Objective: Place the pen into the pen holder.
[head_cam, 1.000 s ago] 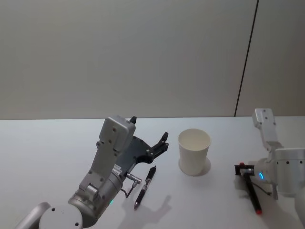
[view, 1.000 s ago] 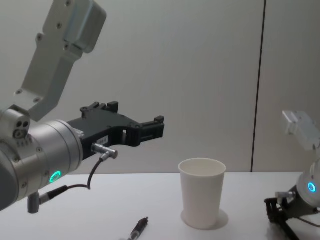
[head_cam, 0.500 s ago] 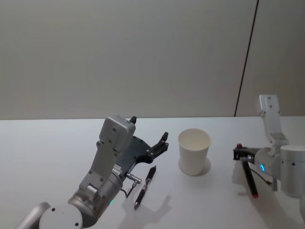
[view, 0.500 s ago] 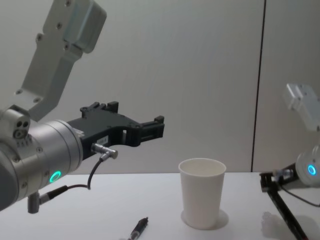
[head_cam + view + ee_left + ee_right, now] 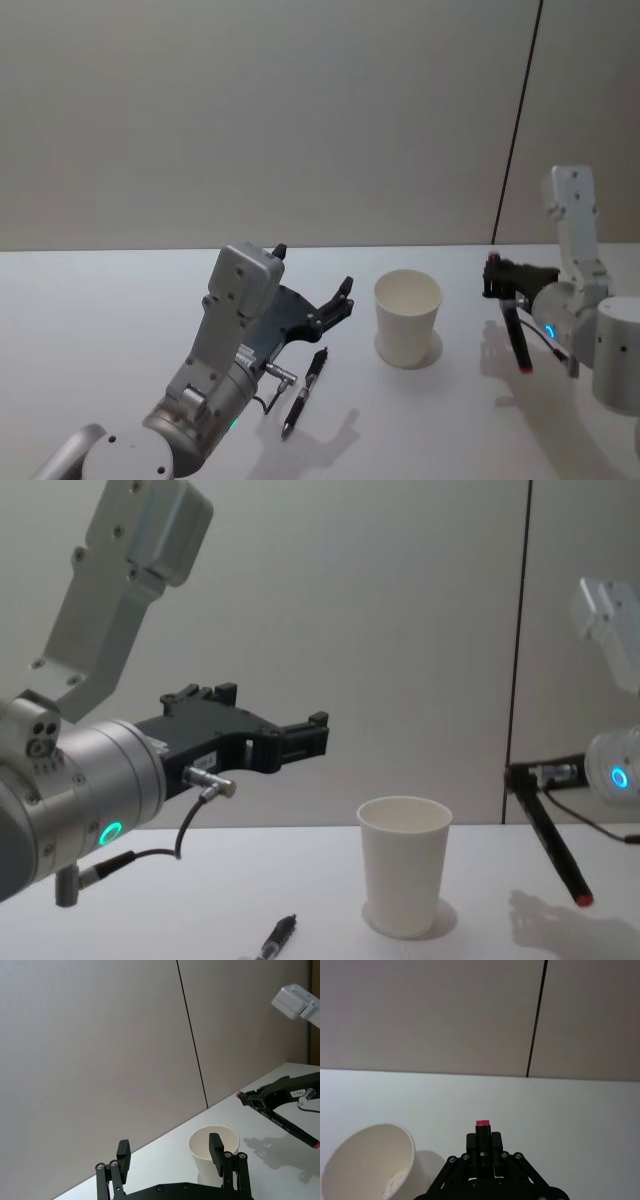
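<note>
Grip: right gripper (image 5: 497, 277) clamped on the upper end of the red-tipped pen (image 5: 517, 338), which hangs slanted, clear of the table (image 5: 100, 330), to the right of the pen holder (image 5: 408, 318). Risk, in my judgement: the slanted tip catches the rolled rim (image 5: 408, 277) and topples the light holder. Holder upright, nothing seen inside. The left gripper (image 5: 313, 268), fingers spread, hovers left of it, over a second pen (image 5: 305, 392) lying flat.
</note>
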